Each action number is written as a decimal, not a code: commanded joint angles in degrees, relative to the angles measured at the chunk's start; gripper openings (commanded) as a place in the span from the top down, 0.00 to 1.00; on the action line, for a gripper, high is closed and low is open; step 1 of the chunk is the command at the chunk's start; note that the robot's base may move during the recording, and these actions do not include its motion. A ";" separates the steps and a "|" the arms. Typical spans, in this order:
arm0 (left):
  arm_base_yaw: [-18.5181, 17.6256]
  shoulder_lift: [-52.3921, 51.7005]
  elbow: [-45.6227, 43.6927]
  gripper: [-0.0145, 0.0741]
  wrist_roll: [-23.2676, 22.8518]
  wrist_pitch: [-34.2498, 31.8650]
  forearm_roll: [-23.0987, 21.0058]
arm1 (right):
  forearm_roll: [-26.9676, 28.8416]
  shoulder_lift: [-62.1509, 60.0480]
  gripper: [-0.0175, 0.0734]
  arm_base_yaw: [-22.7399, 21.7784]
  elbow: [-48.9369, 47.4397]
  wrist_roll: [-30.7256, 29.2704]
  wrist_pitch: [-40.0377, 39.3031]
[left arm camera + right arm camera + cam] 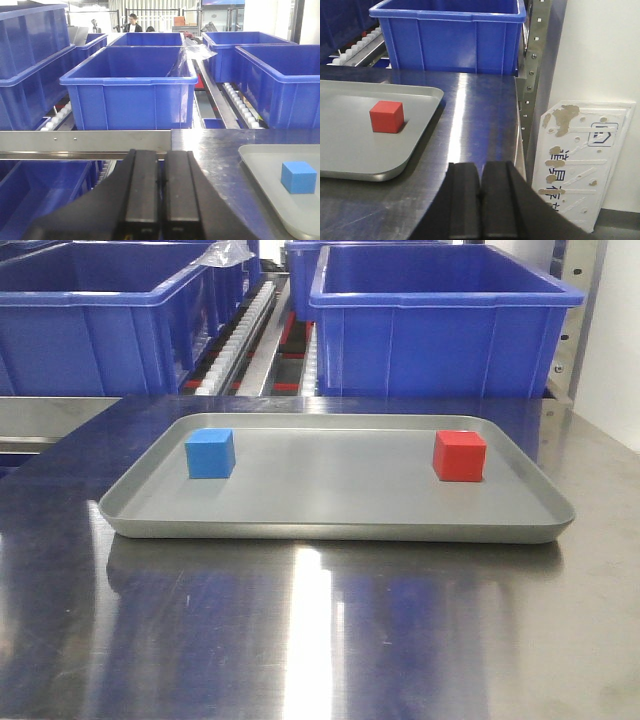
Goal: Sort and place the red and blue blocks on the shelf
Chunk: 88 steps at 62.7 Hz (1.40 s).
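A blue block [210, 453] rests at the left of the grey tray [330, 528], and a red block [459, 456] rests at its right. The shelf [262, 335] with white roller tracks rises behind the tray. In the left wrist view my left gripper [163, 156] is shut with nothing in it, well above the table and left of the blue block [298, 177]. My right gripper [481, 170] is shut and empty, near the steel table's right edge, right of and nearer than the red block [386, 116]. Neither gripper shows in the front view.
Large blue bins [440, 325] stand on the shelf tiers behind the tray, with another [132, 87] facing the left gripper. A flat steel rail [85, 141] crosses in front of it. A perforated upright [532, 75] and a white board [580, 160] stand right of the table.
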 commanded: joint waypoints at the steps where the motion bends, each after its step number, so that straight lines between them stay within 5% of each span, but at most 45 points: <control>1: 0.01 -1.20 2.52 0.70 -0.36 -4.90 -0.45 | -0.56 -1.20 0.73 -0.10 -1.29 -0.26 -5.30; 38: 0.01 -1.20 2.52 0.70 -0.36 -4.90 -0.45 | -0.56 -1.20 0.73 -0.10 -1.35 -0.26 -5.90; 56: 0.01 -1.20 2.52 0.70 -0.36 -4.90 -0.45 | -0.56 -1.20 0.73 -0.10 -6.19 -0.26 -1.34; 72: 0.01 -1.20 2.52 0.70 -0.36 -4.90 -0.45 | -0.61 4.28 0.73 -0.10 -14.47 -0.92 13.80; 88: 0.01 -1.20 2.52 0.70 -0.36 -4.90 -0.45 | -0.44 15.80 0.73 -0.10 -21.42 -2.32 13.37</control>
